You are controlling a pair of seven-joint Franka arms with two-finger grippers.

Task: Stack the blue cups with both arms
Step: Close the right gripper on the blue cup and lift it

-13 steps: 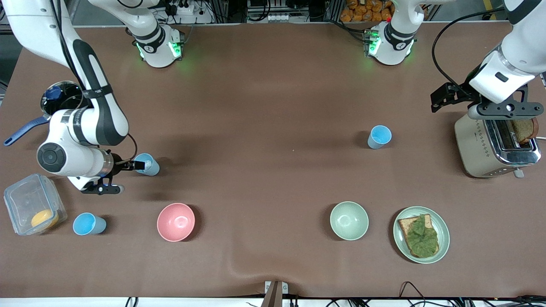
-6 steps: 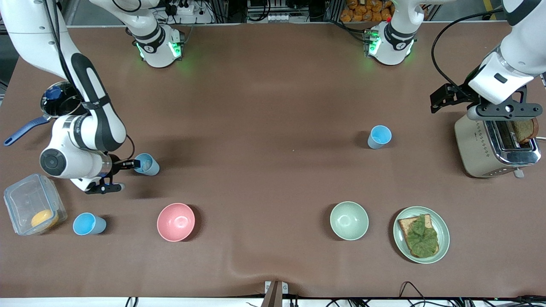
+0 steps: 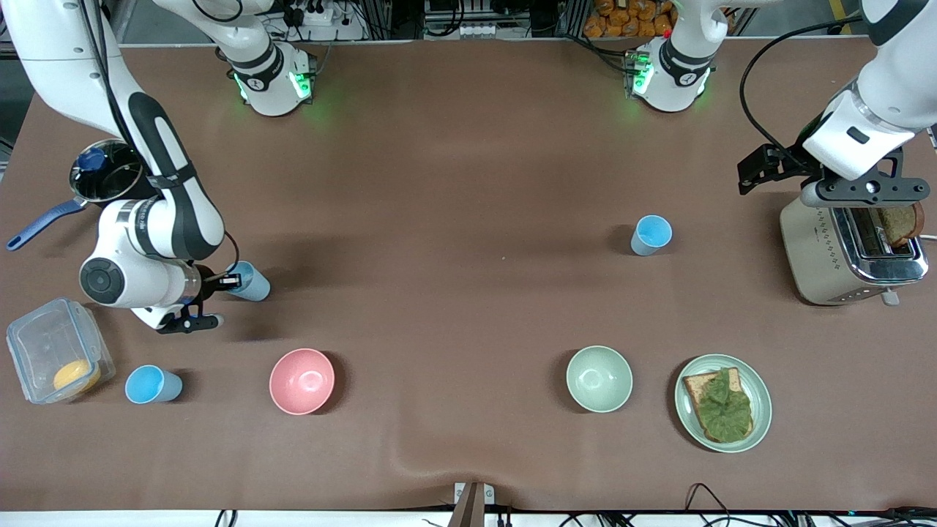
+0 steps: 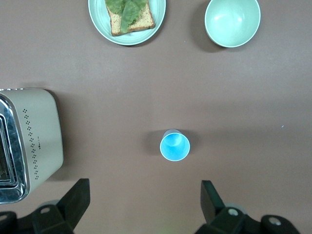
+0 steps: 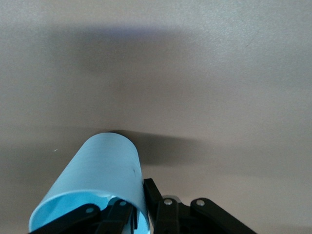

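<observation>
Right tool (image 3: 233, 279) pinches a cup's (image 3: 247, 282) rim, one finger inside, so it can carry it over for stacking. Left tool (image 4: 144, 204) waits spread wide above another cup (image 4: 174, 146) beside the toaster (image 4: 29, 136).

Pink bowl (image 3: 301, 380), green bowl (image 3: 599, 378), plate (image 3: 761, 410) with lettuce toast (image 3: 719, 405) in a row nearest the camera. Toaster (image 3: 823, 256) holding bread (image 3: 899, 223) at left arm's end. Pot (image 3: 102, 176), lidded container (image 3: 55, 351) with orange food (image 3: 75, 375) at right arm's end.

toaster (image 4: 29, 141) cut off, held cup's (image 5: 100, 183) mouth cropped
</observation>
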